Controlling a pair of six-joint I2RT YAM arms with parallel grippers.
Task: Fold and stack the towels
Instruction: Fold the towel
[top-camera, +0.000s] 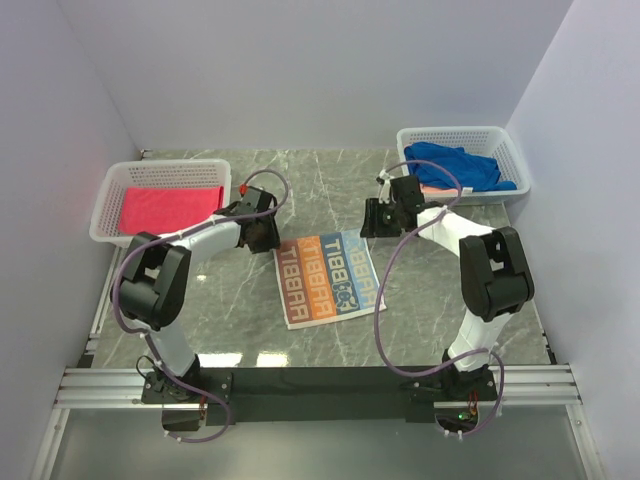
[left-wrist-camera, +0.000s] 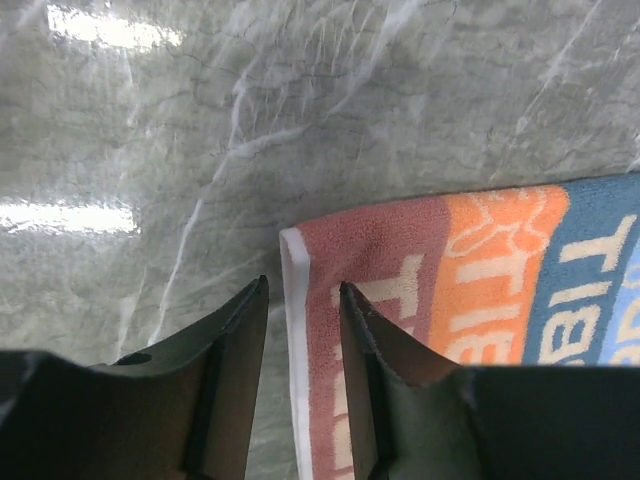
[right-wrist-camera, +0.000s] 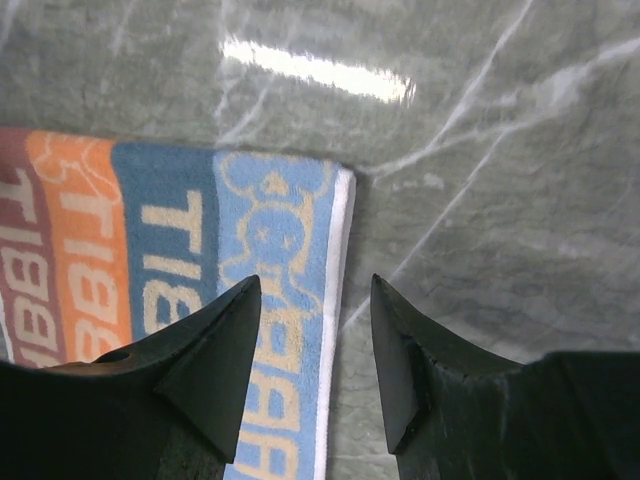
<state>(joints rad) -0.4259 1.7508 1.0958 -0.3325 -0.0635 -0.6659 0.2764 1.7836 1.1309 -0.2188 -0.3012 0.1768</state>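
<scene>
On the marble counter (top-camera: 310, 185), centre: one printed towel (top-camera: 328, 277) (striped maroon, orange and blue, with big block letters), lying flat and spread. My left tool (top-camera: 262, 235) sits at its far left corner; in the left wrist view that tool (left-wrist-camera: 303, 285) is narrowed, its fingers (left-wrist-camera: 235, 340) straddling the towel's white hem (left-wrist-camera: 292, 330), and I cannot tell whether the cloth is pinched. My right tool (top-camera: 373, 217) sits at the far right corner; in the right wrist view its jaws (right-wrist-camera: 315, 280) stand fairly wide over the pale blue stripe and white edge of the towel (right-wrist-camera: 270, 230), gripping nothing. Far left: a white basket (top-camera: 165, 167) holding a folded pink-red towel (top-camera: 170, 208). Far right: a second white basket (top-camera: 455, 133) holding a rumpled deep blue towel (top-camera: 455, 165) over a salmon-peach towel (top-camera: 436, 188).
</scene>
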